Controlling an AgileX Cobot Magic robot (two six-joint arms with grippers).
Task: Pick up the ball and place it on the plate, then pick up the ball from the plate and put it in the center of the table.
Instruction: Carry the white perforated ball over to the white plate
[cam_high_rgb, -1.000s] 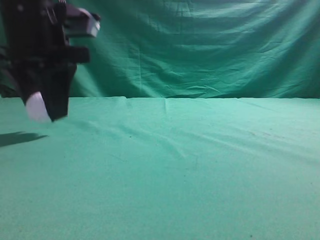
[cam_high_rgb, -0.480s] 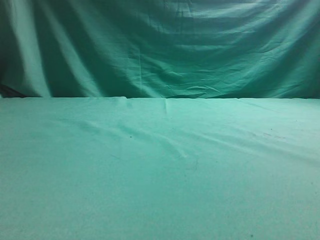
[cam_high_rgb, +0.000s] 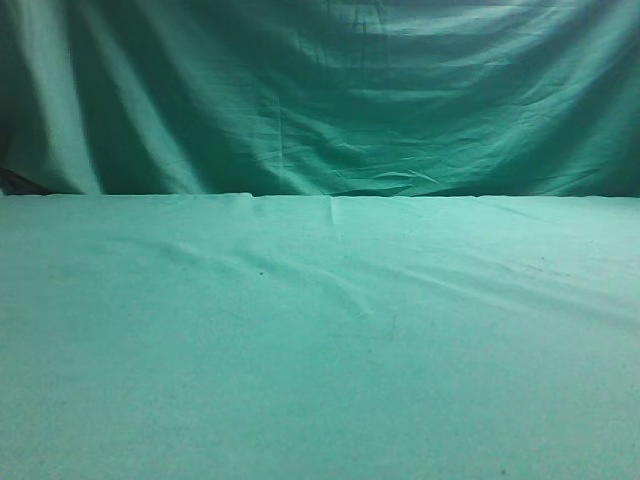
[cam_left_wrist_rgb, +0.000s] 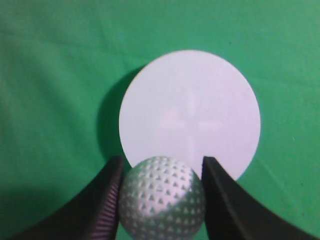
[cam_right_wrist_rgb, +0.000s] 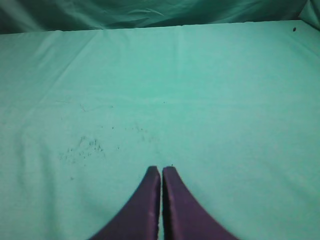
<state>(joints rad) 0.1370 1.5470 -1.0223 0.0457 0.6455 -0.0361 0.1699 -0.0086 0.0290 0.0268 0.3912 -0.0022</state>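
In the left wrist view my left gripper is shut on a white dimpled ball, held between its two black fingers. A round white plate lies on the green cloth below and just ahead of the ball, with a shadow on its left side. In the right wrist view my right gripper is shut and empty, its dark fingers pressed together over bare green cloth. Neither gripper, the ball nor the plate shows in the exterior view.
The exterior view shows only the green tablecloth with soft creases and a green backdrop curtain behind it. A few dark specks mark the cloth in the right wrist view.
One second ago the left arm with the white ball stood at the upper left of the exterior view. It has since left that view to the left.
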